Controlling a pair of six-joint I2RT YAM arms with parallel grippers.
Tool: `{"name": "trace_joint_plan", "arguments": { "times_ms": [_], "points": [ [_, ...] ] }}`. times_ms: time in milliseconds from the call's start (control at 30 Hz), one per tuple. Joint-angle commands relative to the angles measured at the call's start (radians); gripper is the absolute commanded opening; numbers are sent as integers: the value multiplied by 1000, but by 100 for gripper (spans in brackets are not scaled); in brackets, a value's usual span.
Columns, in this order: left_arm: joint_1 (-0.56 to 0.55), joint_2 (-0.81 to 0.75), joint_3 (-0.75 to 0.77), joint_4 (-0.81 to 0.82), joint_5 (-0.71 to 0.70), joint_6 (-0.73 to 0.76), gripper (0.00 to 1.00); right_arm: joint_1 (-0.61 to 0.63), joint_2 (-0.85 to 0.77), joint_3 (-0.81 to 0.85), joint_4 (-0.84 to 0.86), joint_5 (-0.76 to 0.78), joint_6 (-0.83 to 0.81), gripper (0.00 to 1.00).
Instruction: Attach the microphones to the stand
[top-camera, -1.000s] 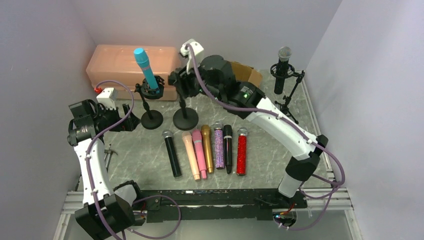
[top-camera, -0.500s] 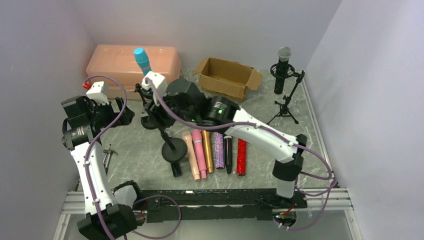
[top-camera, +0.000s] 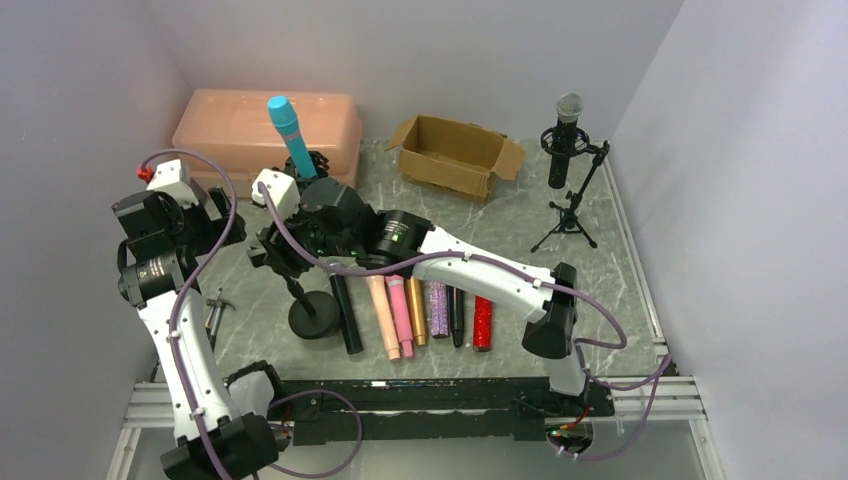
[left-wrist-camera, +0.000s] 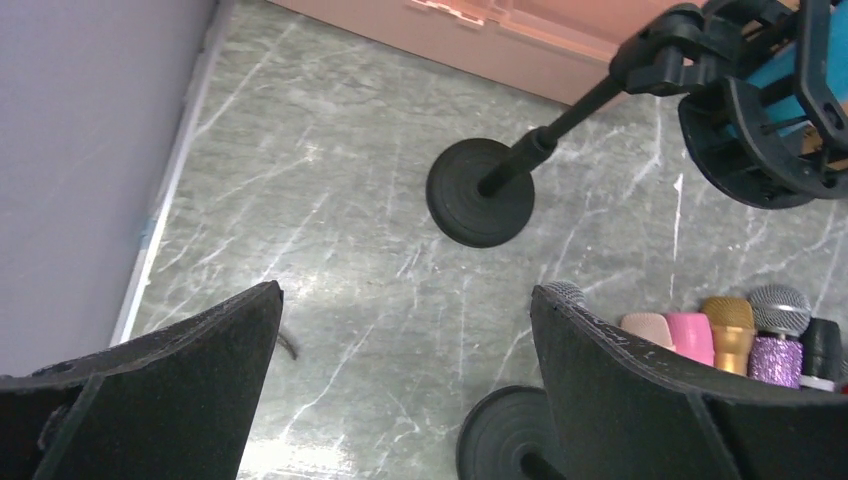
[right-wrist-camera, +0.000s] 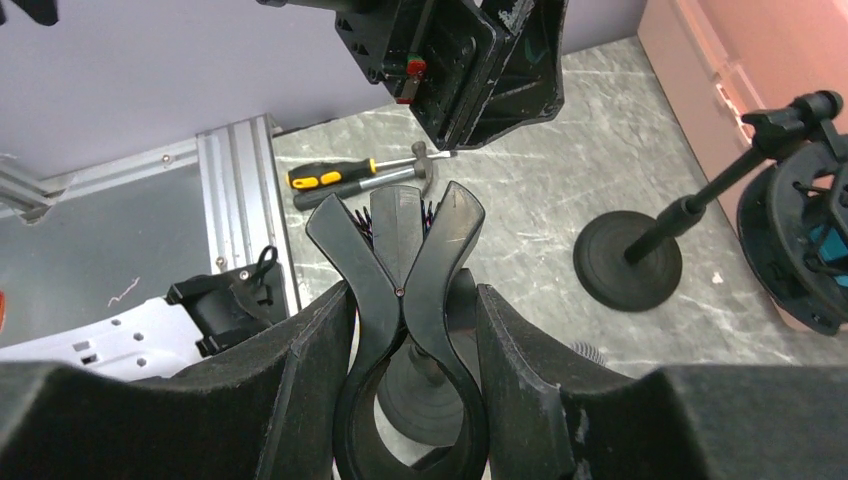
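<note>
Currently the right gripper (right-wrist-camera: 408, 300) is clamped on the spring clip (right-wrist-camera: 400, 240) at the top of the empty stand (top-camera: 313, 318), one finger pressing each side. The stand's pole leans, and its round base sits right up against the black mic (top-camera: 347, 318) at the left end of the row. I cannot tell whether the base rests fully on the table (top-camera: 520, 240) or hangs just off it. The left gripper (left-wrist-camera: 405, 295) is spread wide with nothing in it, hovering over bare table near the back stand that carries the teal mic (top-camera: 287, 127). The other loose mics (top-camera: 400, 312) lie side by side in front of the arms, none yet picked up.

The main risk, as I judge it, is that heavy base. With only the clip held, the stand can swing or pivot in the grip, and any sideways drag may sweep the base into the black mic and roll the whole row out of line. Letting go while the pole is tilted could tip the stand over. The two arms are also close together here, so a reach by the left arm toward the row could hit the right wrist or the back stand.
</note>
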Motion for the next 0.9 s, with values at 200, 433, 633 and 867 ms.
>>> {"name": "trace_joint_plan", "arguments": {
  "times_ms": [200,433,633,867],
  "points": [
    [32,-63,40,43,-137,-29,99,-18,-19,-96,350,-81,25,8],
    [34,-69,0,56,-51,-19,99,-67,-73,-267,414,-88,44,7],
    [35,-77,-33,67,25,-21,100,-86,-138,-343,382,-67,14,7],
    [34,-74,-46,79,53,-26,100,-93,-170,-344,293,-66,-32,7]
  ]
}}
